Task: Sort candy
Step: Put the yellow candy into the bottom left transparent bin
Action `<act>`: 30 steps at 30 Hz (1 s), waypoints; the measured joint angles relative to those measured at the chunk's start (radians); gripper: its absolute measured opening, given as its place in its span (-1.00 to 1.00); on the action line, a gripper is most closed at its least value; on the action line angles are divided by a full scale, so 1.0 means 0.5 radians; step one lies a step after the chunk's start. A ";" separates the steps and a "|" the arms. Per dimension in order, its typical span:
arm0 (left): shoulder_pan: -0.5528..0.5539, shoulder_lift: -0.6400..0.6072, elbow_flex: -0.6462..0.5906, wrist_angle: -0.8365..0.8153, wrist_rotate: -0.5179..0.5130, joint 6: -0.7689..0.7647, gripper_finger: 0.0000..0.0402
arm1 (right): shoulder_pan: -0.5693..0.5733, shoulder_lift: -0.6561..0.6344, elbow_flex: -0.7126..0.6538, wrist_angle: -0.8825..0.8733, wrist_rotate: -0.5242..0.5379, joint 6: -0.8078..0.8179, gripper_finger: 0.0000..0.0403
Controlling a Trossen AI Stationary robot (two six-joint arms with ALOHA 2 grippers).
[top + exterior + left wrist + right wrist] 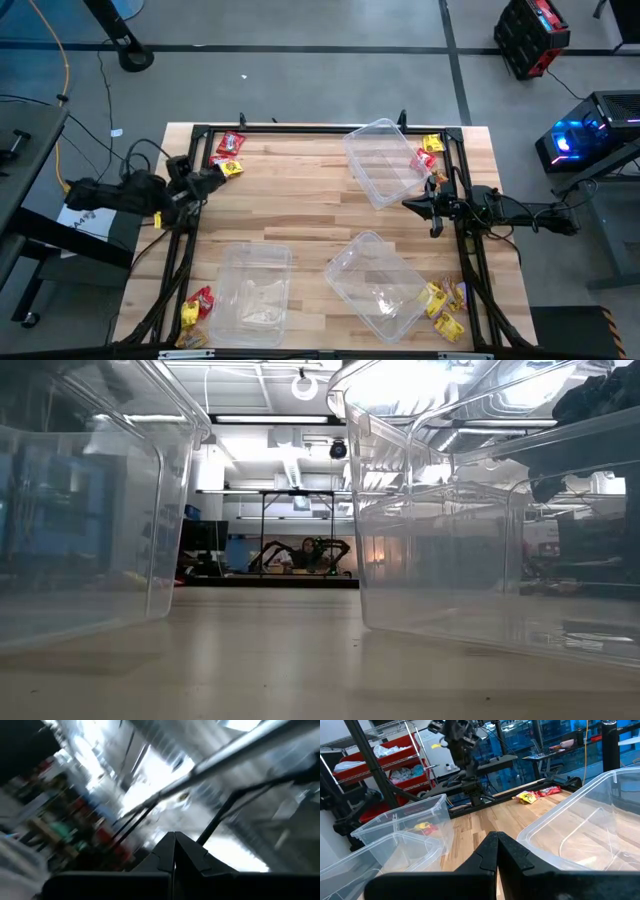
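The candy lies in four small heaps of yellow, red and brown-gold packets at the table's corners: far left (pixel 228 152), far right (pixel 428 155), near left (pixel 196 308) and near right (pixel 445 305). My left gripper (pixel 216 180) is shut and empty at the left edge, beside the far-left heap; in its own view the shut fingers (pixel 174 856) point up into the room. My right gripper (pixel 408 203) is shut and empty at the right edge, pointing level toward the table's middle, as its own view (pixel 496 845) shows.
Three clear plastic tubs stand on the wood table: one at the far right (pixel 383 160), one at the near middle-left (pixel 255 290), one at the near right (pixel 380 285). A black frame (pixel 300 128) runs along the far edge and down both sides. Bare wood lies in the middle.
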 joint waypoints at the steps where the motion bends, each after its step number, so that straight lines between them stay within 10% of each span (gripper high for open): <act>1: 0.000 0.071 0.064 -0.058 0.012 0.029 -1.00 | 0.000 0.000 0.000 0.000 0.001 0.001 -1.00; 15: 0.036 0.798 0.529 -0.091 -0.491 0.208 -1.00 | 0.000 0.000 0.000 0.019 0.020 0.000 -1.00; 25: 0.239 1.023 0.706 -0.063 -0.501 0.180 -1.00 | 0.000 0.000 0.000 0.917 0.547 1.088 -1.00; 30: 0.515 1.045 0.870 -0.231 -0.164 0.212 -1.00 | -0.001 0.041 0.064 1.395 0.680 1.040 -1.00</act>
